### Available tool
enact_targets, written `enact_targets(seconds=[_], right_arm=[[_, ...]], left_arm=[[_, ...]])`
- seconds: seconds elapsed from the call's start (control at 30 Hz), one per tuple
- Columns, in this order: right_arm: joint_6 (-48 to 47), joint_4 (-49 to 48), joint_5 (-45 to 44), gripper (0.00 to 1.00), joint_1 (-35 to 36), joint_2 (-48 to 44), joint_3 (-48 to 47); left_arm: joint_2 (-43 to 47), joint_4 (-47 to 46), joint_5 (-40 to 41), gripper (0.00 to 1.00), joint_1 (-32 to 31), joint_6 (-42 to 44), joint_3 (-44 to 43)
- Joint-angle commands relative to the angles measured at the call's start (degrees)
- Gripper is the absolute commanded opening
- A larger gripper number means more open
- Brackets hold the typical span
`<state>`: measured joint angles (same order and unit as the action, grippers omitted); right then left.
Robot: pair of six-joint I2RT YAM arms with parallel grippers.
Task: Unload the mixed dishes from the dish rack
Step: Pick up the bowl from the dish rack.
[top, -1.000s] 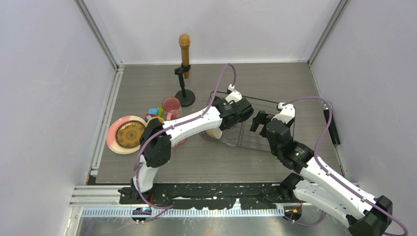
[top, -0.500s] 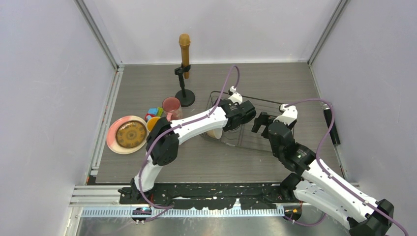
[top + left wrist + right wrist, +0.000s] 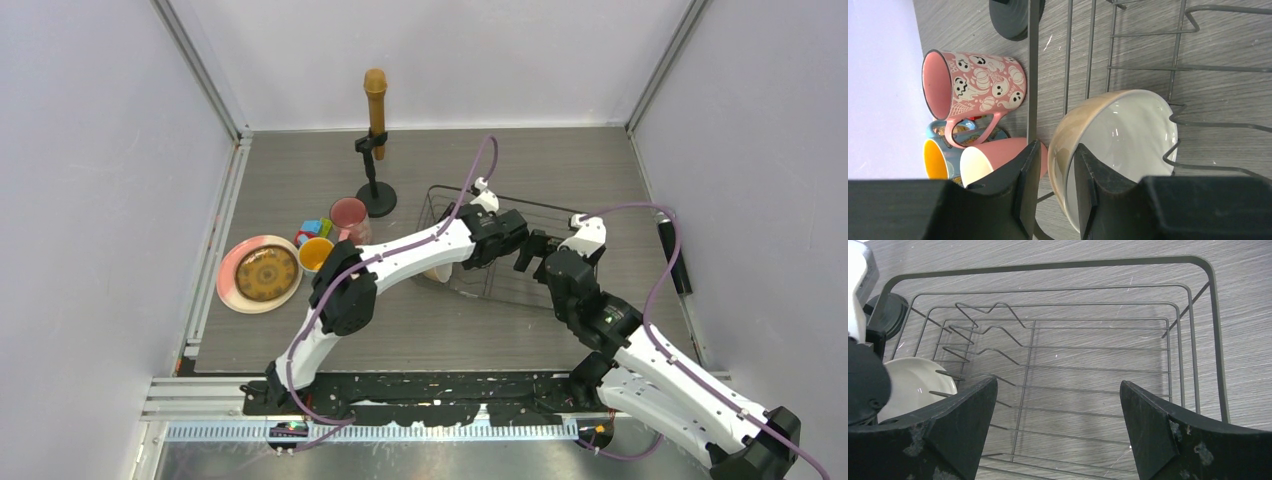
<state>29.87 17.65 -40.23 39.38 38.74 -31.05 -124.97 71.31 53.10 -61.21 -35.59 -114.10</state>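
Observation:
The black wire dish rack (image 3: pixel 560 215) sits right of centre; it also shows in the left wrist view (image 3: pixel 1175 45) and the right wrist view (image 3: pixel 1215 340). A cream-and-tan bowl (image 3: pixel 1128 135) leans on its side in the rack's left end (image 3: pixel 437 270) (image 3: pixel 913 382). My left gripper (image 3: pixel 1057 147) (image 3: pixel 458 262) straddles the bowl's rim, one finger inside and one outside, with a small gap at the outer finger. My right gripper (image 3: pixel 1058 381) (image 3: pixel 524 258) is wide open and empty above the bare rack floor.
Left of the rack stand a pink ghost-print mug (image 3: pixel 983 82) (image 3: pixel 349 215), a pink mug with a cream inside (image 3: pixel 998 155), and a yellow-inside mug (image 3: pixel 315 253). A small brown disc (image 3: pixel 265 272) lies on the pink plate (image 3: pixel 232 290). The microphone stand (image 3: pixel 375 130) is behind, by toy blocks (image 3: pixel 317 228).
My left gripper has stayed over the rack's left end. My right gripper has shifted slightly right and stayed open.

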Motion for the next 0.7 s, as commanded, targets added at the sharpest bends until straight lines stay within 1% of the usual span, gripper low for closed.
enact_targets(seconds=[0.0,0.37,0.57,0.67], right_arm=[[-0.4,-1.5,-1.4,0.99,0.2,-0.8,-0.2],[-0.8,-0.8,-2.7,0.99,0.1,-3.8,0.6],[-1.2,-0.8,-3.2,0.99,0.1,-4.2,0.9],[-1.4,-0.8,-3.4,0.99,0.1,-4.2,0.9]], left_arm=[[-2.1,4.5,4.5,0.32,-0.6,-2.9,-3.7],[-2.3,5.8,5.3,0.19,-0.8,-4.8,-4.3],[-2.2,7.2,7.7,0.16,-1.3,-5.5,-5.3],[-2.4,7.8,8.7,0.11,-1.4,-5.6,-6.3]])
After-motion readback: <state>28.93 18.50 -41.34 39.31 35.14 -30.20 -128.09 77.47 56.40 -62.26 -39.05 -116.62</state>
